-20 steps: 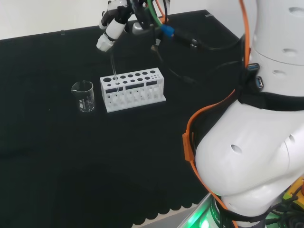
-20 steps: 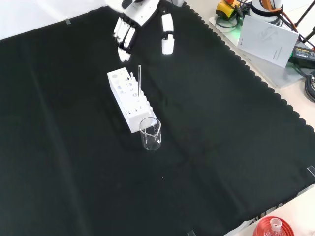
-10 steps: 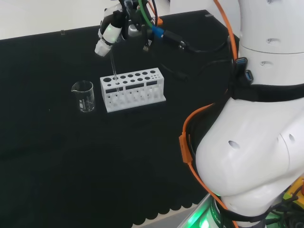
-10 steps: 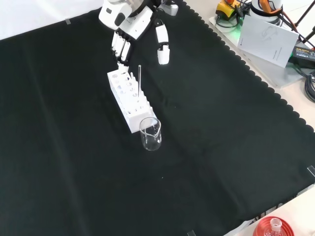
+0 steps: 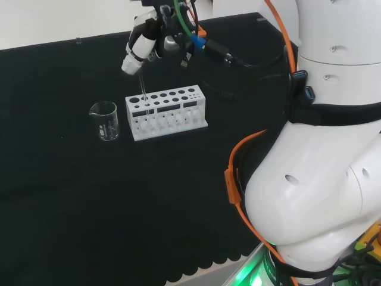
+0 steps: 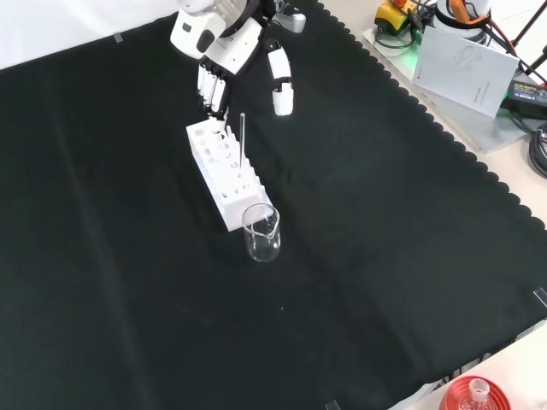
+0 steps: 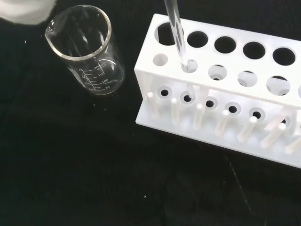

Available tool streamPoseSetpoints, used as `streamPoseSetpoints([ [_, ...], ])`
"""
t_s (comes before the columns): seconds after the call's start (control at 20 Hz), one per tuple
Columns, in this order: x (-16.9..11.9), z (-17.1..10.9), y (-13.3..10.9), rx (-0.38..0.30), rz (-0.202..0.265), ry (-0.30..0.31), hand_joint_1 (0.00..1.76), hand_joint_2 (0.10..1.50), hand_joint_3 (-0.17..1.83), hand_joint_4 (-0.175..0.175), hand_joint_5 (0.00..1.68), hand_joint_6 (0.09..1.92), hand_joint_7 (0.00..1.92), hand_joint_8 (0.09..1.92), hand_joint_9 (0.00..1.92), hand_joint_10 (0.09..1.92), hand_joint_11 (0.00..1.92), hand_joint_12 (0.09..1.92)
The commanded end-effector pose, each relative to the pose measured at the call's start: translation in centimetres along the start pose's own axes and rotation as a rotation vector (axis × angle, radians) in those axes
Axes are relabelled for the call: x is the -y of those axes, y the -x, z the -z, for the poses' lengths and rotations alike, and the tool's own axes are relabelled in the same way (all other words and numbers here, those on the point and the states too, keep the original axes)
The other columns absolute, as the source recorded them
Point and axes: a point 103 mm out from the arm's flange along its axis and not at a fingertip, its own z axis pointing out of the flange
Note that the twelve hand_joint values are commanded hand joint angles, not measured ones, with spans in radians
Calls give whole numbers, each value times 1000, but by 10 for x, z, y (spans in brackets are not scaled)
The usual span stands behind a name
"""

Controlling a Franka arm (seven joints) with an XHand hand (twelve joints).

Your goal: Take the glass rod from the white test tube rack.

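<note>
The white test tube rack stands on the black cloth. The clear glass rod stands almost upright in a hole near the rack's end by the beaker. The hand hangs just above the rod's top, open. In the front view its fingers point down on one side and its thumb on the other, with the rod's tip below the gap between them. Nothing is held.
A clear glass beaker stands beside the rack's rod end. The arm's white links fill the head view's right. Papers and gear lie beyond the cloth's scalloped edge; a red ribbed stand sits at the front view's bottom.
The hand has come down and closer to the rod's top, with fingers and thumb now on either side of it. The rod, rack and beaker have not moved.
</note>
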Motion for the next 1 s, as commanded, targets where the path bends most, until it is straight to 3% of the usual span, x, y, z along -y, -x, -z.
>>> streamPoseSetpoints([
  [0.05,-5,-5,3,-10,-3,-7,727,646,311,-77,489,125,465,799,694,780,683,1275],
  [0.4,-9,-10,7,-9,-8,5,764,632,358,-94,502,237,596,785,815,713,803,1219],
  [0.7,-16,-8,4,-13,-4,12,827,593,449,-115,435,550,701,766,908,657,908,1173],
  [1.0,-17,-9,7,-14,2,27,852,580,485,-130,431,654,775,764,972,637,987,1146],
])
